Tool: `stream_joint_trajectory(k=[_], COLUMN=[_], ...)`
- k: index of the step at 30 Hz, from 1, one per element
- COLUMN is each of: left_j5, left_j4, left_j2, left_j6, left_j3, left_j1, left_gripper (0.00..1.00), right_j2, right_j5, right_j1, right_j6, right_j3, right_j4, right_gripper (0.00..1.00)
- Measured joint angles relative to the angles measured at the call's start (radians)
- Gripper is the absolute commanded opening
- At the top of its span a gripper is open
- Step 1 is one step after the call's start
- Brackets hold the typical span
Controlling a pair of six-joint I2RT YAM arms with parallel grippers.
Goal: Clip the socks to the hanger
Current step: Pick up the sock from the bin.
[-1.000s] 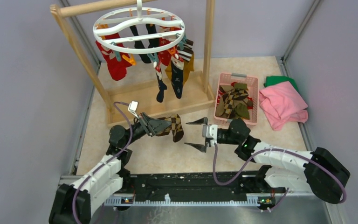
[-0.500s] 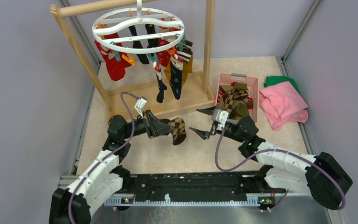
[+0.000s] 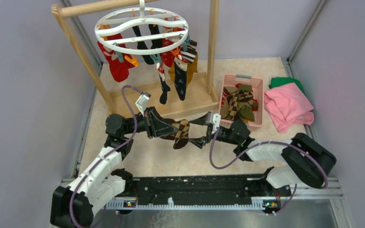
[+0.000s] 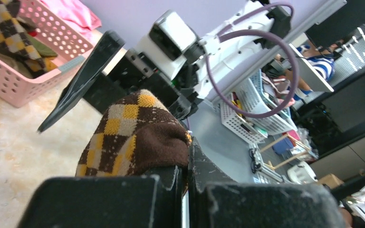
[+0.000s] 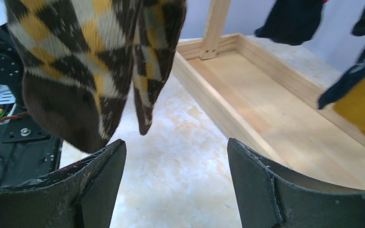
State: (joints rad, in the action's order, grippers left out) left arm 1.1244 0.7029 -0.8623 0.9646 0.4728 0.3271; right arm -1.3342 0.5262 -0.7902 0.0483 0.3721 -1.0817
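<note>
The mottled beige table (image 3: 147,159) carries a wooden rack frame (image 3: 212,45) at its far left, its tray-like base lying beneath the hanger (image 3: 97,31). That white ring hangs by its hook from the rack's top rod. Socks already dangle from its clips: a red one (image 3: 119,66) at the left, and a navy patterned one (image 3: 180,80) and a mustard one (image 3: 191,64) at the right.

To the right lie a folded pink cloth (image 3: 287,107), with a green cloth (image 3: 285,81) behind it. Beside them a pink basket (image 3: 260,109) holds more argyle socks.

In front of the rack base, the left gripper (image 3: 165,128) has its jaws pressed together on the cuff of a brown argyle sock (image 3: 181,133), which hangs above the table. The right gripper (image 3: 198,132) faces it with jaws spread, the sock's free end at the mouth of the gap. Whether they touch it cannot be told.
</note>
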Motion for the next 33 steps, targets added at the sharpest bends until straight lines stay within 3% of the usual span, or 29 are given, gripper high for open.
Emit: stream_joint_trajectory(k=[7,12,14,18,19,28,33], left_j5=[0.023,0.024,0.024,0.026,0.027,0.043,0.08], left_j4=[0.246,0.301,0.314,0.33,0.332,0.353,0.354], left_j2=[-0.026,-0.025,-0.024,-0.015,-0.01,0.007,0.04], left_j6=[0.218,0.274,0.291,0.304,0.307,0.325,0.303], left_j3=[0.0,0.0,0.0,0.0,0.0,0.0,-0.004], left_j1=[0.0,0.002,0.002,0.003,0.004,0.007,0.007], left_gripper=[0.0,0.0,0.0,0.0,0.0,0.01,0.36], right_j2=[-0.197,-0.308,-0.327,-0.332,-0.332,-0.284,-0.085], right_j5=[0.011,-0.02,-0.05,-0.087,-0.091,-0.103,-0.135], right_j1=[-0.06,-0.093,-0.106,-0.121,-0.121,-0.123,-0.124], right_j6=[-0.079,-0.16,-0.173,-0.173,-0.17,-0.071,0.143], right_j3=[0.017,0.072,0.089,0.111,0.114,0.079,0.065], right_j4=[-0.221,-0.359,-0.382,-0.409,-0.415,-0.418,-0.278], right_gripper=[0.73,0.61,0.47,0.07,0.01,0.0,0.0])
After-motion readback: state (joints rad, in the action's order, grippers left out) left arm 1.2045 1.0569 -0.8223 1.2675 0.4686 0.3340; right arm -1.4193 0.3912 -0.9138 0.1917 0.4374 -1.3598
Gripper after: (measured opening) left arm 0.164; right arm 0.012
